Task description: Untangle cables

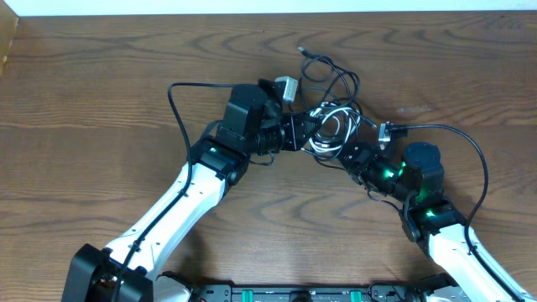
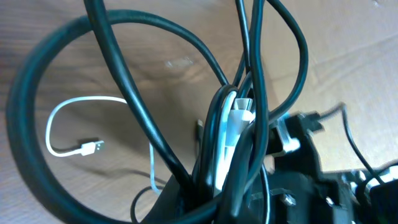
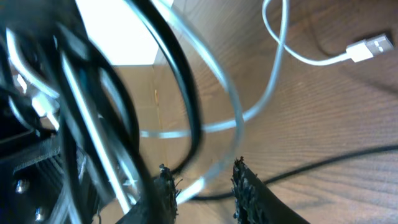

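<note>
Left gripper [image 1: 302, 132] sits just left of frame centre in the overhead view. Its jaws are closed on the cables [image 1: 329, 113]. In my left wrist view the clamped bundle rises from bottom centre, with black cables [image 2: 257, 87] wrapped around the white cable [image 2: 227, 138]. More black loops fan out toward the top of that view. A loose loop of the white cable lies on the table [image 1: 101, 101] at the left of that view and ends in a flat plug [image 2: 93, 147].

Right gripper [image 1: 346, 153] comes in from the lower right of the overhead view, right at the lower right edge of the tangle. Its jaws stand apart. In my right wrist view both fingertips [image 3: 245, 186] show at bottom centre with a clear gap between them. The white cable runs down through that gap. The view is too blurred to tell if it touches either finger, and nothing is pinched. Black cables cross the left half of that view, and the white plug is in the upper right.

In the overhead view the tangle sits at centre, slightly above the middle, between my two grippers. The white coils are packed in the middle, and black loops reach toward top centre, ending in a small plug [image 1: 304, 52].
</note>
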Controlling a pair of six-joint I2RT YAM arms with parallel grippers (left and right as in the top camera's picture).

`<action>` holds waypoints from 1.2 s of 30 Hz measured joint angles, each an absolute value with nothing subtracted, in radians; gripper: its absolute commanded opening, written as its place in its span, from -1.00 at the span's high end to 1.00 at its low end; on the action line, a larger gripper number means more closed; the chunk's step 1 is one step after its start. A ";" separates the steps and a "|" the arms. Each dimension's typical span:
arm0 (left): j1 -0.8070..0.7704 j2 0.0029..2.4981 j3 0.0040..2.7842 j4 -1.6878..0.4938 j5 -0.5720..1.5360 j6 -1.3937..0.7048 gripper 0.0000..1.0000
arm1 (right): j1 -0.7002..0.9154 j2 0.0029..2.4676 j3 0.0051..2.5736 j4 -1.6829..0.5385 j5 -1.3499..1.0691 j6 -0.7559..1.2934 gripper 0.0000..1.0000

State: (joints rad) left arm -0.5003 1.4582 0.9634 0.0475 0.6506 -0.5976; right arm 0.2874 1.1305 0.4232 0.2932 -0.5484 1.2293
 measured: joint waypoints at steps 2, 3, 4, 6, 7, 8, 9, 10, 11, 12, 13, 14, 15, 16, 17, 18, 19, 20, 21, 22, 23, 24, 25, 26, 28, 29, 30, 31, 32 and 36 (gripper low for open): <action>-0.500 1.458 0.963 0.047 0.671 -0.595 0.85 | 0.287 1.131 0.423 0.285 -0.537 1.233 0.92; -0.500 1.458 0.963 0.045 0.678 -0.584 0.85 | 0.287 1.131 0.423 0.275 -0.527 1.230 0.95; -0.500 1.458 0.963 0.045 0.682 -0.574 0.85 | 0.287 1.131 0.423 0.269 -0.522 1.234 0.97; -0.500 1.458 0.963 0.044 0.684 -0.540 0.85 | 0.287 1.131 0.423 0.256 -0.514 1.230 0.98; -0.500 1.458 0.963 0.041 0.682 -0.520 0.85 | 0.287 1.131 0.423 0.250 -0.507 1.229 0.98; -0.500 1.458 0.963 0.038 0.674 -0.507 0.85 | 0.287 1.131 0.423 0.249 -0.505 1.227 0.98; -0.501 1.458 0.963 0.035 0.663 -0.496 0.85 | 0.287 1.131 0.423 0.247 -0.503 1.227 0.98; -0.501 1.458 0.963 0.033 0.644 -0.488 0.85 | 0.287 1.131 0.423 0.247 -0.502 1.227 0.97; -0.501 1.458 0.963 0.033 0.622 -0.482 0.85 | 0.287 1.131 0.423 0.247 -0.501 1.227 0.97; -0.501 1.458 0.963 0.033 0.593 -0.474 0.85 | 0.287 1.131 0.423 0.247 -0.500 1.226 0.98; -0.502 1.458 0.963 0.032 0.550 -0.470 0.85 | 0.287 1.131 0.423 0.247 -0.501 1.226 0.98; -0.503 1.458 0.963 0.031 0.511 -0.467 0.85 | 0.287 1.131 0.423 0.247 -0.501 1.225 0.98; -0.504 1.458 0.963 0.030 0.469 -0.465 0.85 | 0.287 1.131 0.423 0.243 -0.501 1.222 0.98; -0.505 1.458 0.963 0.029 0.421 -0.463 0.85 | 0.287 1.131 0.423 0.239 -0.503 1.219 0.98; -0.506 1.458 0.963 0.029 0.381 -0.462 0.85 | 0.287 1.131 0.423 0.224 -0.504 1.210 0.98; -0.507 1.458 0.963 0.029 0.347 -0.462 0.85 | 0.288 1.131 0.424 0.207 -0.504 1.200 0.97; -0.508 1.458 0.963 0.030 0.320 -0.459 0.85 | 0.288 1.131 0.424 0.183 -0.503 1.190 0.98; -0.508 1.458 0.963 0.030 0.300 -0.458 0.85 | 0.288 1.131 0.424 0.157 -0.500 1.177 0.98; -0.508 1.458 0.963 0.030 0.288 -0.458 0.85 | 0.289 1.131 0.425 0.131 -0.494 1.167 0.98; -0.506 1.458 0.963 0.030 0.281 -0.458 0.85 | 0.290 1.131 0.426 0.108 -0.482 1.154 0.98; -0.503 1.458 0.963 0.029 0.288 -0.455 0.85 | 0.291 1.131 0.429 0.071 -0.465 1.139 0.98; -0.498 1.458 0.963 0.026 0.310 -0.448 0.85 | 0.292 1.130 0.429 0.046 -0.445 1.128 0.98; -0.494 1.457 0.963 0.025 0.331 -0.441 0.84 | 0.292 1.130 0.429 0.025 -0.426 1.119 0.98; -0.490 1.457 0.962 0.022 0.358 -0.429 0.84 | 0.292 1.130 0.429 0.014 -0.408 1.112 0.98; -0.479 1.456 0.962 -0.004 0.405 -0.393 0.85 | 0.290 1.131 0.429 0.012 -0.379 1.102 0.98; -0.472 1.454 0.962 -0.033 0.422 -0.371 0.85 | 0.285 1.131 0.429 0.018 -0.364 1.094 0.97; -0.467 1.452 0.961 -0.062 0.430 -0.352 0.85 | 0.278 1.131 0.429 0.030 -0.353 1.084 0.96; -0.463 1.449 0.961 -0.096 0.440 -0.335 0.85 | 0.269 1.131 0.429 0.050 -0.344 1.068 0.94; -0.460 1.447 0.961 -0.126 0.445 -0.321 0.85 | 0.258 1.131 0.429 0.071 -0.337 1.047 0.92; -0.454 1.444 0.961 -0.178 0.485 -0.289 0.85 | 0.209 1.131 0.429 0.130 -0.287 0.943 0.84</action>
